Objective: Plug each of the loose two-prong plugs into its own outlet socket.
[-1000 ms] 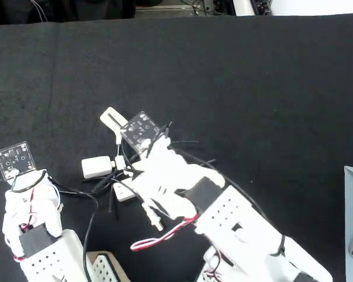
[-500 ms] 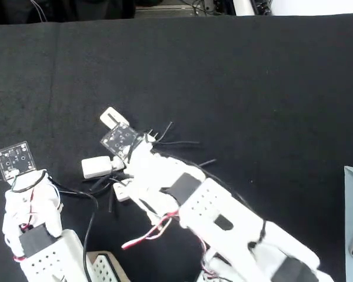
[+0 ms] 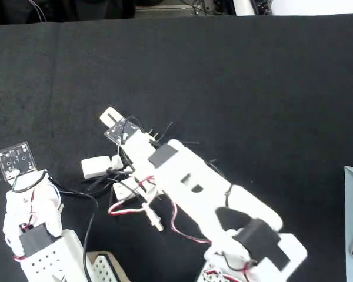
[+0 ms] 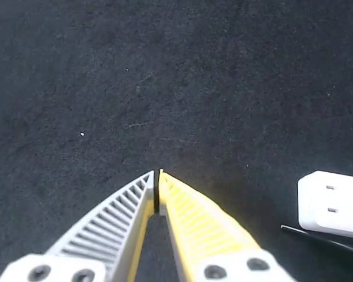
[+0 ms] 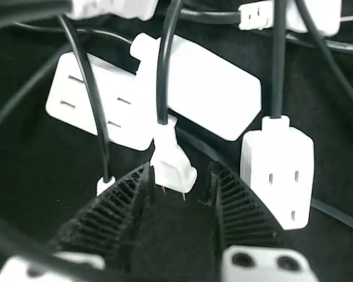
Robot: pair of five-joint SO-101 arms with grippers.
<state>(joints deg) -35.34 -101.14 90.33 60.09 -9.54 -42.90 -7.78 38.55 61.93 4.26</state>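
My right pincer (image 5: pixel 179 176) is partly open, with one finger on each side of a small white plug (image 5: pixel 173 160). The plug lies among the sockets on the black tabletop (image 3: pixel 253 88). A black cord (image 5: pixel 92 103) runs just beside one finger. I fear I could pinch it too, or knock the plug crooked. The nearest socket (image 5: pixel 277 170) is loose and may slide. My left pincer (image 4: pixel 157 182) is pressed together, holding nothing.

No legible text, label, number or sign on anything here.
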